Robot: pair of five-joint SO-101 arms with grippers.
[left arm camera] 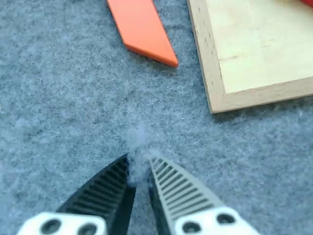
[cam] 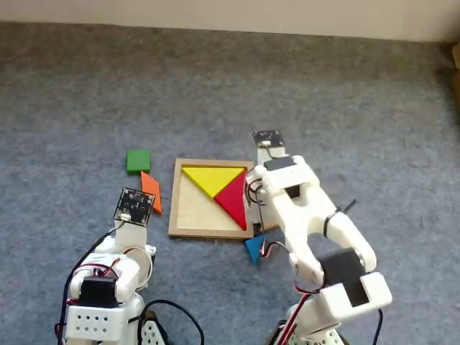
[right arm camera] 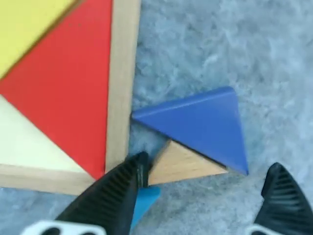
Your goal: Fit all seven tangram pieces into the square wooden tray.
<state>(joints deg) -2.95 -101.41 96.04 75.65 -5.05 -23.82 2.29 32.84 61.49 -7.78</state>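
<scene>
The square wooden tray (cam: pixel 188 224) holds a yellow triangle (cam: pixel 212 178) and a red triangle (cam: pixel 233 198). My right gripper (right arm camera: pixel 208 166) is open, low over a dark blue triangle (right arm camera: pixel 200 122) and a wood-coloured triangle (right arm camera: pixel 178 164) that lie on the carpet against the tray rim (right arm camera: pixel 120 73). One dark finger (right arm camera: pixel 122 188) touches the wooden piece's corner. A light blue triangle (cam: pixel 254 248) lies just off the tray's near right corner. My left gripper (left arm camera: pixel 141 160) is shut and empty, near the tray's corner (left arm camera: pixel 215 73) and short of the orange parallelogram (left arm camera: pixel 142 29).
A green square (cam: pixel 138 159) lies on the grey carpet left of the tray, just beyond the orange parallelogram (cam: pixel 151 190). The right arm (cam: pixel 309 215) covers the tray's right edge. The lower left part of the tray floor (cam: pixel 194 208) is bare wood.
</scene>
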